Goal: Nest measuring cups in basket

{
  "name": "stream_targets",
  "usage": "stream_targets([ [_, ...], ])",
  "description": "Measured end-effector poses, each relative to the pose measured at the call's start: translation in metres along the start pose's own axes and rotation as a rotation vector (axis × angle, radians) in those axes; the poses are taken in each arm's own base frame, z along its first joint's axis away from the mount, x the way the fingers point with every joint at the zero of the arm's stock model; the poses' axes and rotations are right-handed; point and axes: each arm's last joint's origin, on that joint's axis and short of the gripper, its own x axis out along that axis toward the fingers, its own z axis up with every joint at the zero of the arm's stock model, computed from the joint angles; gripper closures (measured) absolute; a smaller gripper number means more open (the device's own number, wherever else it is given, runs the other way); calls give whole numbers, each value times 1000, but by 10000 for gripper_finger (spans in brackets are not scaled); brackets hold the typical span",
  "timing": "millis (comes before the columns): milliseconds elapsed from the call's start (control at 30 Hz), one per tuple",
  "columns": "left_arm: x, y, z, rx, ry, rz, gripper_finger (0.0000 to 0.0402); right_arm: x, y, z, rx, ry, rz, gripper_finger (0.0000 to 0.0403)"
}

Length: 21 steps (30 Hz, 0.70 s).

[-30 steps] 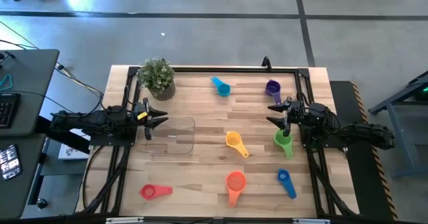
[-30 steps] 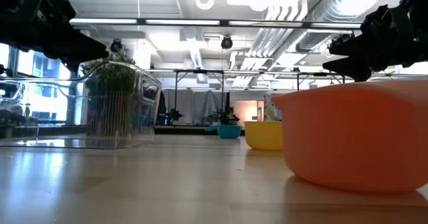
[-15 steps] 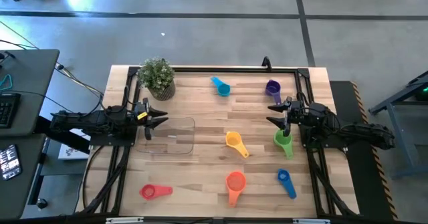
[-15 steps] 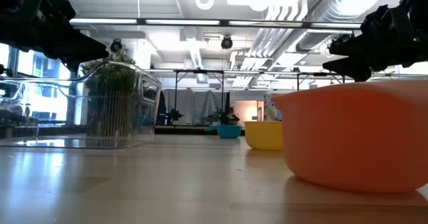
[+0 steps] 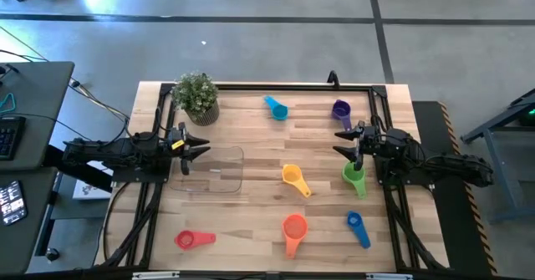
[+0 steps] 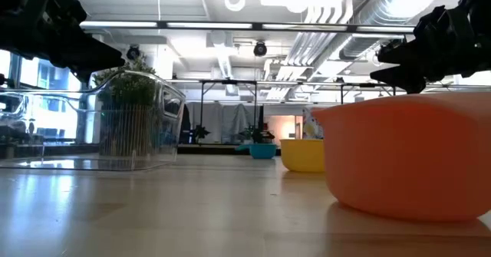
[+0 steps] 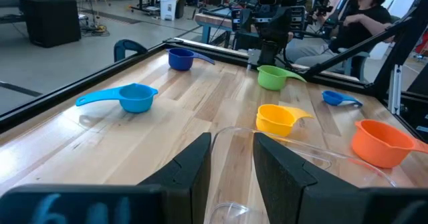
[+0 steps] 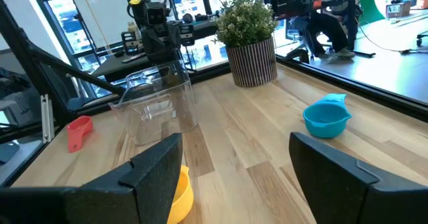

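Glare and transparency make the basket (image 5: 214, 171) hard to trace from above; only its rounded outline shows, on the counter (image 5: 251, 221) left of centre. Left hand (image 5: 199, 149) hovers at the basket's far rim, fingers parted narrowly, holding nothing. Right hand (image 5: 343, 144) hangs wide open and empty beside the green cup (image 5: 354, 178). Six other cups lie scattered: light blue (image 5: 277, 108), purple (image 5: 341, 109), yellow (image 5: 294, 178), orange (image 5: 293, 231), blue (image 5: 357, 227), red-pink (image 5: 192, 239).
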Motion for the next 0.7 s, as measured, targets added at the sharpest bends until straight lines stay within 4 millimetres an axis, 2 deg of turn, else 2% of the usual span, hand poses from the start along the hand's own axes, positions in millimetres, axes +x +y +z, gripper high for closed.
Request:
stream_targets([
  [400,0,0,0,-6,0,-1,298,0,0,0,0,0,0,137],
  [700,0,0,0,-193,0,-1,298,0,0,0,0,0,0,137],
])
